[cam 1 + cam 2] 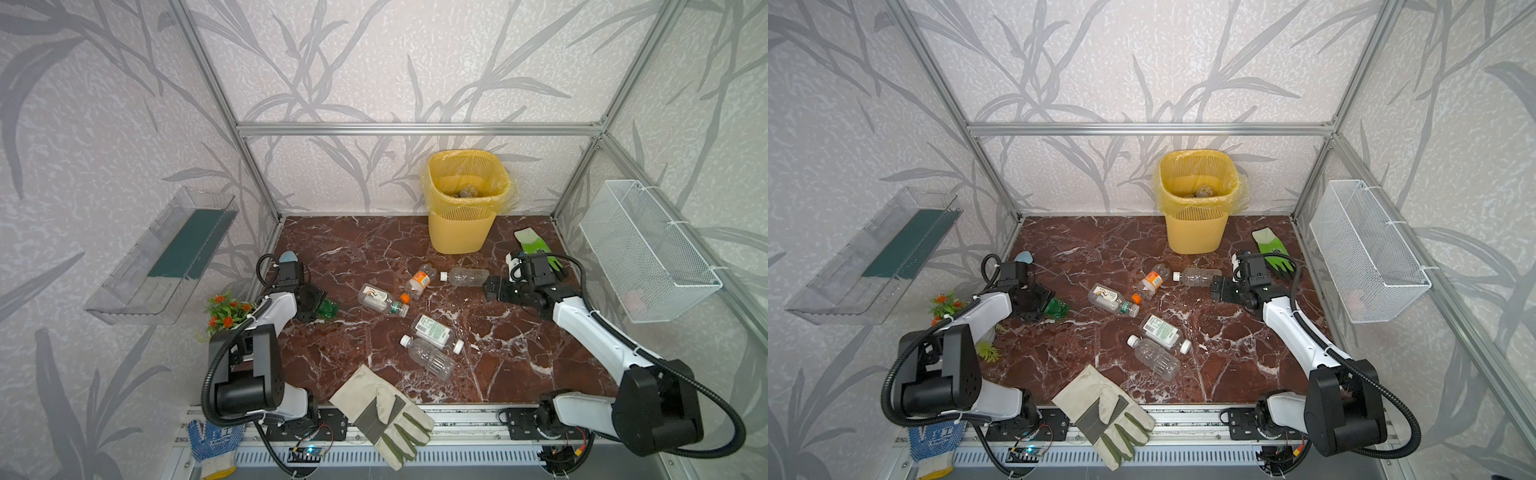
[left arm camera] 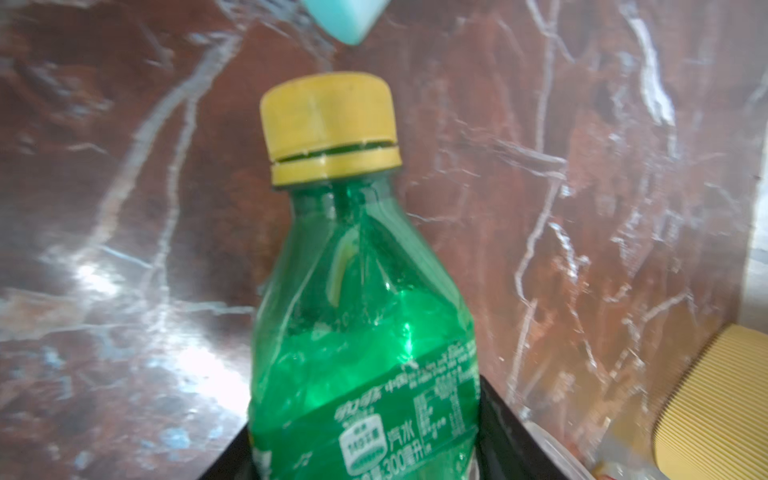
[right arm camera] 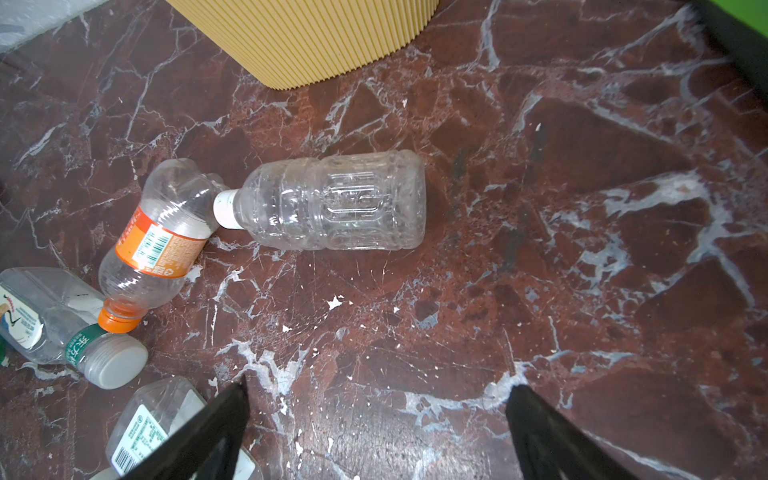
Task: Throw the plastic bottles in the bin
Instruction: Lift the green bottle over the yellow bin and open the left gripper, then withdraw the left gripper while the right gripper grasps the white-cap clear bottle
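While my left gripper [image 1: 312, 302] pinches the green bottle [image 2: 361, 332] low at the left side of the marble table [image 1: 519, 353], my right gripper [image 3: 380, 390] hangs jaws spread wide, near a clear white-capped bottle [image 3: 332, 199]. Four other bottles [image 1: 432, 330] lie loose mid-table. Yellow bin [image 1: 461, 232] stands by the back wall, well apart.

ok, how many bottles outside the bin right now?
6. Green bottle in the left end effector; on the table: white-capped clear, orange-label, grey-capped, white-label, ribbed clear. Bin contents unclear.
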Controlling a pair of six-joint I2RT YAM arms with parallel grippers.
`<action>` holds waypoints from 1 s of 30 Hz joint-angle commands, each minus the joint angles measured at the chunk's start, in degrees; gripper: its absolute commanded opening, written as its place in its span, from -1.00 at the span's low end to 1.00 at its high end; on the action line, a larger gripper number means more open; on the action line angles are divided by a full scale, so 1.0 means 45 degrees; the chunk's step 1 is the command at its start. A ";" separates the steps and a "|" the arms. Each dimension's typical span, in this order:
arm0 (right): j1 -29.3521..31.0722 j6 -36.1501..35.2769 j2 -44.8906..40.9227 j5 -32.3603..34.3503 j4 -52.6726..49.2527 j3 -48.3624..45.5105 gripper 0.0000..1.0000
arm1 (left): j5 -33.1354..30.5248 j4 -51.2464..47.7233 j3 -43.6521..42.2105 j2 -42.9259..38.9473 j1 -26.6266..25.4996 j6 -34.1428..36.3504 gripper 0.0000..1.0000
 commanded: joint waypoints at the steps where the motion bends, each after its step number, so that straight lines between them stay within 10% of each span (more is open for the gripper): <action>1: -0.0034 0.0205 0.0239 -0.0381 0.0480 0.0193 0.94 | 0.0851 0.0450 0.2221 -0.0199 -0.0437 0.0144 0.06; 8: -0.0026 0.0585 0.0383 -0.0789 0.0768 0.0132 0.92 | 0.2160 -0.1256 1.5527 0.4256 -0.4067 0.0757 0.12; 13: 0.0004 0.0916 0.0330 -0.1091 0.1120 -0.0234 0.92 | 0.3685 -0.4064 2.9768 1.1830 -0.6029 0.0817 0.98; 30: 0.0175 -0.0438 0.0428 -0.0850 0.0577 -0.0250 0.92 | -0.0364 -0.2512 1.2397 0.1781 -0.3520 0.5163 0.99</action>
